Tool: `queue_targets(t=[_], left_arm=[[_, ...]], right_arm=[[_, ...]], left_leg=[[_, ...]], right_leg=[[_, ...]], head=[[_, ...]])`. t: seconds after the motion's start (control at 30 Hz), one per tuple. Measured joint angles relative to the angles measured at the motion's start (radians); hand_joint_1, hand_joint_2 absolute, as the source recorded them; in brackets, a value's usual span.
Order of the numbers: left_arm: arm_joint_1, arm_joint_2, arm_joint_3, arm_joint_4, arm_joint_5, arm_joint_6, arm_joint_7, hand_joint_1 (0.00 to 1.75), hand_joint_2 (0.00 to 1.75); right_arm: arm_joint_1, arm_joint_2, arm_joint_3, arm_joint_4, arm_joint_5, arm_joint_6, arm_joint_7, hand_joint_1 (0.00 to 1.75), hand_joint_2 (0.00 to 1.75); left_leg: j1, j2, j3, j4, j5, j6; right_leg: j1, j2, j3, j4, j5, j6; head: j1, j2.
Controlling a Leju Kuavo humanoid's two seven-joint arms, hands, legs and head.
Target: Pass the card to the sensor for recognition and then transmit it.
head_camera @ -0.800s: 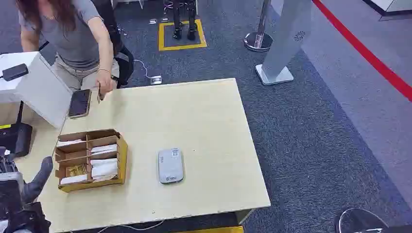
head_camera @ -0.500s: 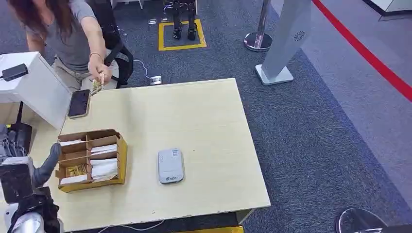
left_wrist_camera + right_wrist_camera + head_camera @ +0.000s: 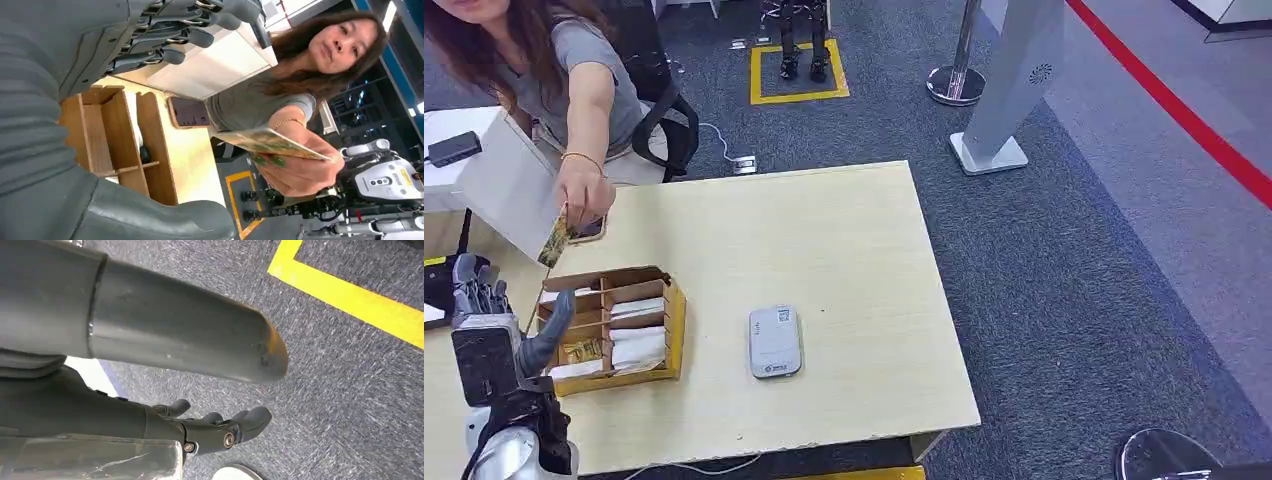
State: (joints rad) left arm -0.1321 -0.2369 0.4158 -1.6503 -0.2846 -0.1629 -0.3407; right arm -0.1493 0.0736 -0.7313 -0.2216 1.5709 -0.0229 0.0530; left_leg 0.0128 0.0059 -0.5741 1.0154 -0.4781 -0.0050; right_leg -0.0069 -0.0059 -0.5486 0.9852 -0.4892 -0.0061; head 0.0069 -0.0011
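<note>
A person's hand holds out a yellowish card over the table's left edge, a little above and beyond my left hand. That hand is raised, fingers apart and thumb spread, holding nothing. In the left wrist view the card lies flat between the person's fingers, apart from my left hand, whose fingers and thumb stand wide. The grey-white sensor lies near the table's front middle. My right hand hangs over the carpet, holding nothing.
A cardboard divider box with white packets and a card sits right of my left hand. A phone lies behind it under the person's hand. A white cabinet stands at the left. A chair is behind the table.
The person has leaned forward and brought the card from the table's far edge down toward my left hand. My left hand has risen, its fingers now spread upward.
</note>
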Motion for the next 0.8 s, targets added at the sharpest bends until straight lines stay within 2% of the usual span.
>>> queue_targets(t=[0.17, 0.2, 0.23, 0.5, 0.53, 0.57, 0.8], left_arm=[[0.004, -0.001, -0.001, 0.005, 0.001, 0.0, 0.0, 0.0, 1.75], [0.004, -0.001, -0.001, 0.005, 0.001, 0.0, 0.0, 0.16, 1.75], [0.004, -0.001, -0.002, 0.006, 0.001, 0.0, 0.0, 0.61, 1.75], [0.005, -0.001, -0.007, 0.012, 0.001, 0.0, 0.0, 0.61, 1.75], [0.005, -0.001, -0.007, 0.012, 0.001, 0.0, 0.0, 1.45, 1.75], [0.006, -0.001, -0.008, 0.012, 0.001, 0.0, 0.0, 1.75, 1.75], [0.006, -0.001, -0.008, 0.012, 0.001, 0.0, 0.0, 1.75, 1.75]], right_arm=[[0.0, 0.0, 0.001, 0.0, 0.0, 0.0, 0.0, 0.0, 0.0], [0.0, 0.0, 0.001, 0.0, 0.0, 0.0, 0.0, 0.0, 0.0], [0.0, 0.0, 0.001, 0.0, 0.0, 0.0, 0.0, 0.0, 0.0], [0.0, 0.0, 0.001, 0.0, 0.0, -0.002, 0.0, 0.0, 0.0], [0.0, 0.0, 0.001, 0.0, 0.0, -0.002, 0.0, 0.0, 0.0], [0.0, 0.0, 0.001, 0.0, 0.0, -0.002, 0.0, 0.0, 0.0], [0.0, 0.0, 0.001, 0.0, -0.001, -0.002, 0.0, 0.0, 0.0]], left_leg=[[0.0, 0.0, 0.0, 0.0, 0.0, 0.0], [0.0, 0.0, 0.0, 0.0, 0.0, 0.0], [0.0, 0.0, 0.0, 0.0, 0.0, 0.0], [0.0, 0.0, 0.0, 0.0, 0.0, 0.0], [0.0, 0.0, 0.0, 0.0, 0.0, 0.0], [0.0, 0.0, 0.0, 0.0, 0.0, 0.0], [0.0, 0.0, 0.0, 0.0, 0.0, 0.0]], right_leg=[[0.0, 0.0, 0.0, 0.0, 0.0, 0.0], [0.0, 0.0, 0.0, 0.0, 0.0, 0.0], [0.0, 0.0, 0.0, 0.0, 0.0, 0.0], [0.0, 0.0, 0.0, 0.0, 0.0, 0.0], [0.0, 0.0, 0.0, 0.0, 0.0, 0.0], [0.0, 0.0, 0.0, 0.0, 0.0, 0.0], [0.0, 0.0, 0.0, 0.0, 0.0, 0.0]], head=[[0.0, 0.0], [0.0, 0.0], [0.0, 0.0], [0.0, 0.0], [0.0, 0.0], [0.0, 0.0], [0.0, 0.0]])
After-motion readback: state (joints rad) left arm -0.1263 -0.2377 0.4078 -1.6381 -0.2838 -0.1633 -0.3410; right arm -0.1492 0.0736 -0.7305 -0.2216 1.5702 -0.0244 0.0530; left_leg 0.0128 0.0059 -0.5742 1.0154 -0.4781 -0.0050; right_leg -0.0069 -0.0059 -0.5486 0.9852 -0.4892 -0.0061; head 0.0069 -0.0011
